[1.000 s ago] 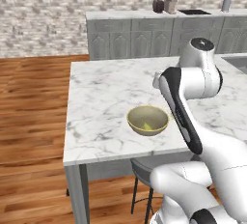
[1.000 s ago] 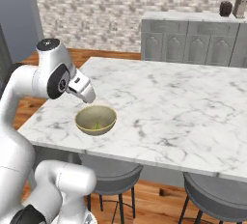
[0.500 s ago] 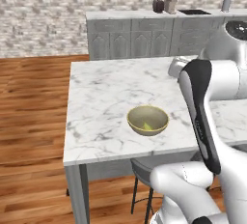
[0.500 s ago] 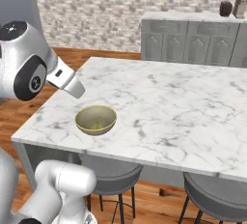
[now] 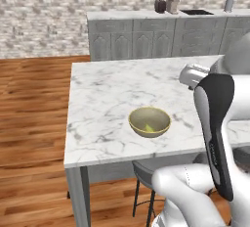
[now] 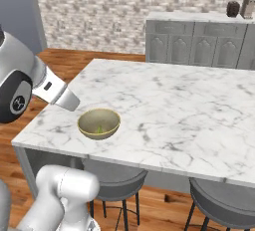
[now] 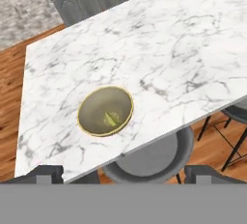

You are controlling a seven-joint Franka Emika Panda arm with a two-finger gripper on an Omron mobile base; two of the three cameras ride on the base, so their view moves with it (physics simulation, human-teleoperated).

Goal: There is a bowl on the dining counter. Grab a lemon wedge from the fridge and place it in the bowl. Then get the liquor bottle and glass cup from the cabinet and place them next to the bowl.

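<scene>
Comparing with the earlier frames, the arm (image 5: 217, 123) has drawn up and back from the bowl (image 5: 149, 121): its hand hung just over the bowl's rim before and now stands well above and clear of it, while the bowl has not moved on the counter (image 5: 107, 94). The gripper (image 7: 123, 172) has its fingers spread wide apart and holds nothing. A lemon wedge (image 7: 111, 119) lies inside the bowl, toward one side of the bottom. The bowl sits near the counter's front edge, with a stool (image 7: 149, 160) tucked under that edge just below it. Marble to the sides of the bowl and behind it is bare and open. Two dark and grey items (image 5: 166, 5) stand on the far counter, well apart from the bowl.
</scene>
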